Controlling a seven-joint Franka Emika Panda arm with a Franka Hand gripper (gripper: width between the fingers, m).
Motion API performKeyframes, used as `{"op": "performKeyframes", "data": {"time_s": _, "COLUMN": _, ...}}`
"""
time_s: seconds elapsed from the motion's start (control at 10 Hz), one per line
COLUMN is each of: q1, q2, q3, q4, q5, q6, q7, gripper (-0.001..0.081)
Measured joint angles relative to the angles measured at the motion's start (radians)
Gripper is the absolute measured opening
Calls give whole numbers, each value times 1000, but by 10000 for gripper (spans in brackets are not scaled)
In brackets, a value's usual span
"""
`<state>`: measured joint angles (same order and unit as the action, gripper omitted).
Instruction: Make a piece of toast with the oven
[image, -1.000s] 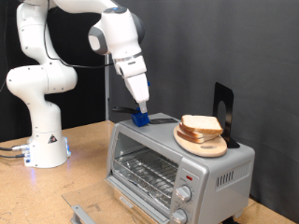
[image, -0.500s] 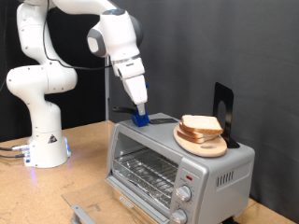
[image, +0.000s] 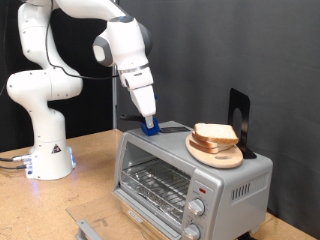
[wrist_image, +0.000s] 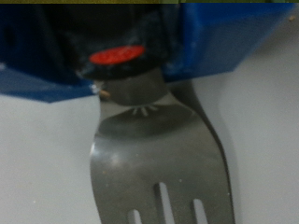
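Note:
The silver oven stands at the exterior view's lower right, its door folded down and the wire rack showing inside. My gripper's open fingers are around a blue block on the oven's top, left of a wooden plate with a pile of bread slices. A single piece of toast apart from that pile is out of view. In the wrist view the blue block is on a slotted metal spatula, whose blade lies over the pale oven top.
A black upright stand rises behind the plate on the oven. Two round knobs sit on the oven's front right. The robot's white base stands on the wooden table at the exterior view's left.
The arm's wrist has leaned slightly towards the exterior view's left. The blue block stays at the same spot on the oven top.

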<state>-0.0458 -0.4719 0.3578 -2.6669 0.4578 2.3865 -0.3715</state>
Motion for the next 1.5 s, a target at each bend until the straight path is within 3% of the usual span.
{"op": "performKeyframes", "data": {"time_s": 1.5, "q1": 25, "q2": 29, "q3": 19, "q4": -14, "q5": 4, "q6": 16, "q7": -7, "gripper": 682}}
